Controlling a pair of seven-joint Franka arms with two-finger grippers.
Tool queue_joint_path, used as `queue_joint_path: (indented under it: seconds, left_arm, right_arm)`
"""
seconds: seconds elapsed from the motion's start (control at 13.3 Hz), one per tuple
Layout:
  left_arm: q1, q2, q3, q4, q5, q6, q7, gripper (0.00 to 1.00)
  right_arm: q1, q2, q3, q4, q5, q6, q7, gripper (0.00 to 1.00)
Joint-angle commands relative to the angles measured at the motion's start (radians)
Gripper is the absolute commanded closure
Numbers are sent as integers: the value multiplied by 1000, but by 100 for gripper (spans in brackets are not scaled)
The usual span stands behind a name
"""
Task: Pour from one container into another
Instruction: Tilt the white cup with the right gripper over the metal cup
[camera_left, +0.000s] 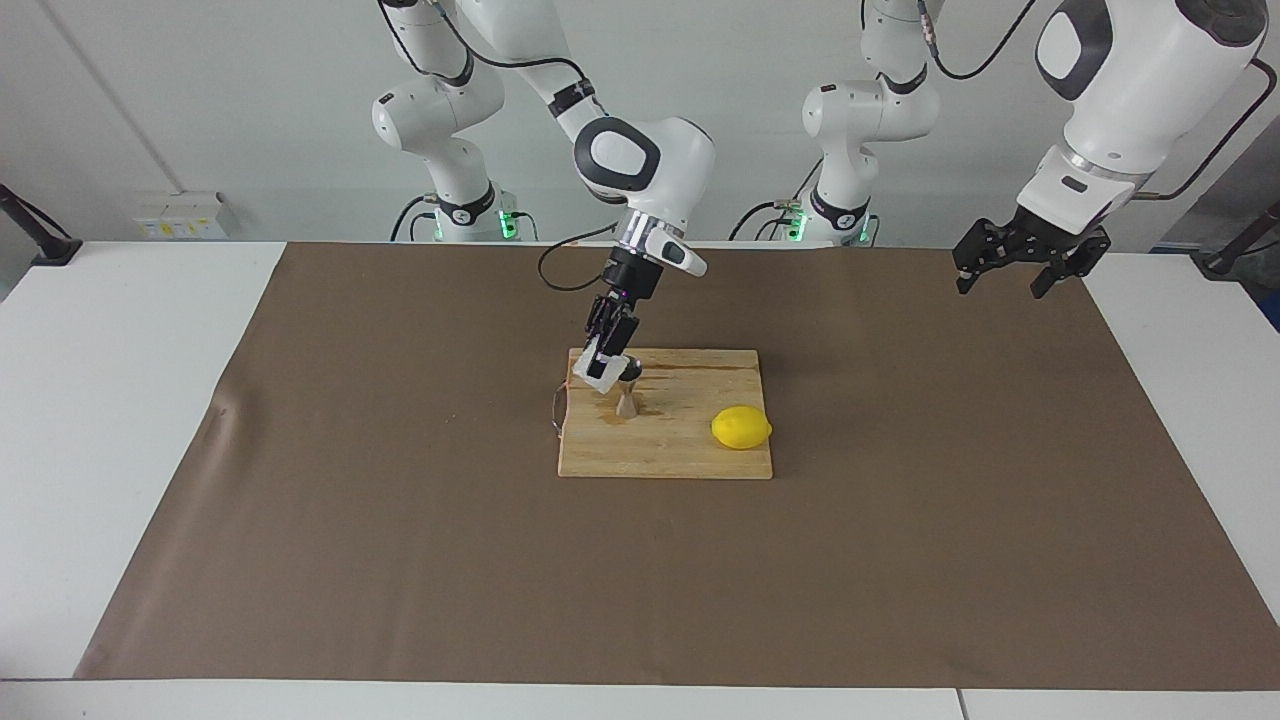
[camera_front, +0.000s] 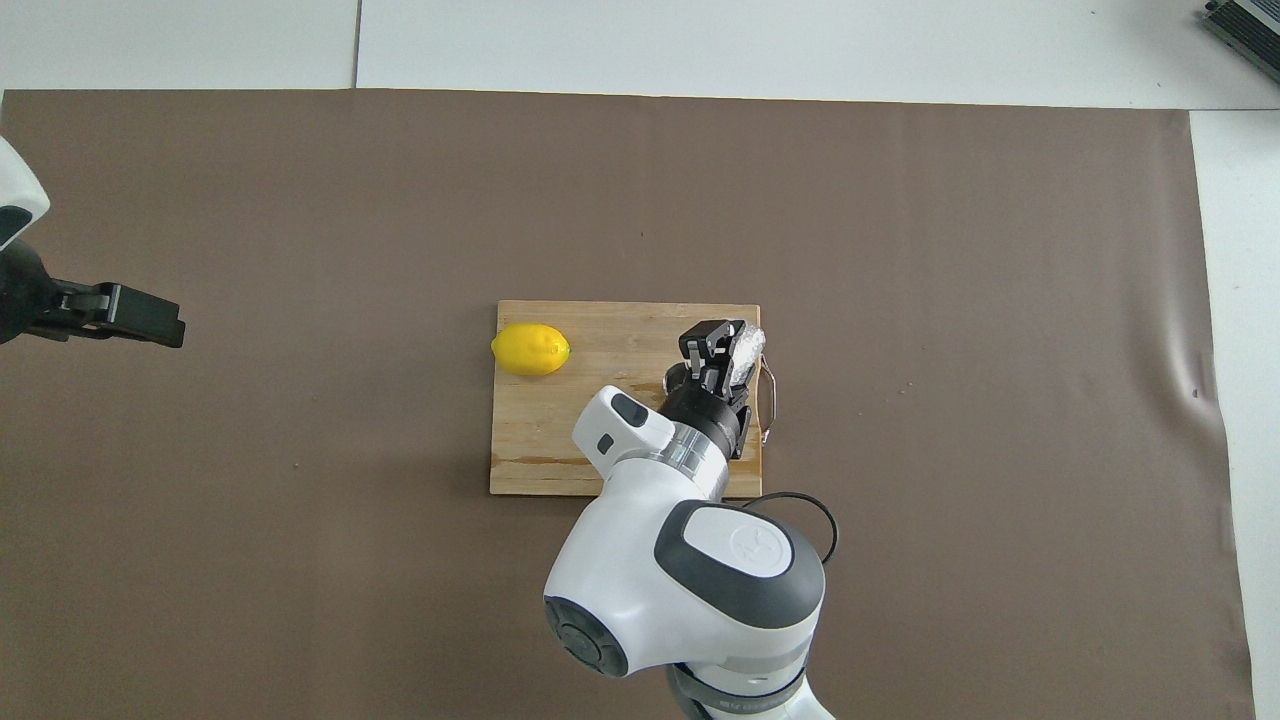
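My right hand (camera_left: 604, 366) is closed on the small crinkled clear cup (camera_left: 593, 374), holding it tipped over the mouth of the steel jigger (camera_left: 627, 391), which stands upright on the wooden cutting board (camera_left: 690, 455) about midway between its front and back edges, toward the right arm's end of the bench. I judge the pour to be under way or about finished; I cannot see any contents. The worry from here is the jigger: it is narrow-waisted and light, the cup's rim sits right by its lip, and a sideways nudge while I right the cup would likely topple it or spill onto the board. The thin cup wall could also buckle or slip under my grip. The jigger stands close to the board's edge, where a wire handle loop (camera_left: 557, 408) sticks out over the brown mat (camera_left: 400, 560). A lemon (camera_left: 741, 428) lies on the board toward the left arm's end, well apart. My left hand (camera_left: 1018, 262) waits, fingers spread and empty, raised over the mat's edge at its own end.
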Motion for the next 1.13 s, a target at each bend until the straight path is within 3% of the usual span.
queue_joint_path:
  seconds: [0.0, 1.05]
  left_arm:
    - [11, -23, -5, -21, -12, 0, -9, 0]
    - [11, -23, -5, -21, -11, 0, -9, 0]
  right_arm:
    - [-3, -38, 4, -46, -50, 16, 47, 100]
    - [-3, -39, 4, -61, -88, 57, 73, 100]
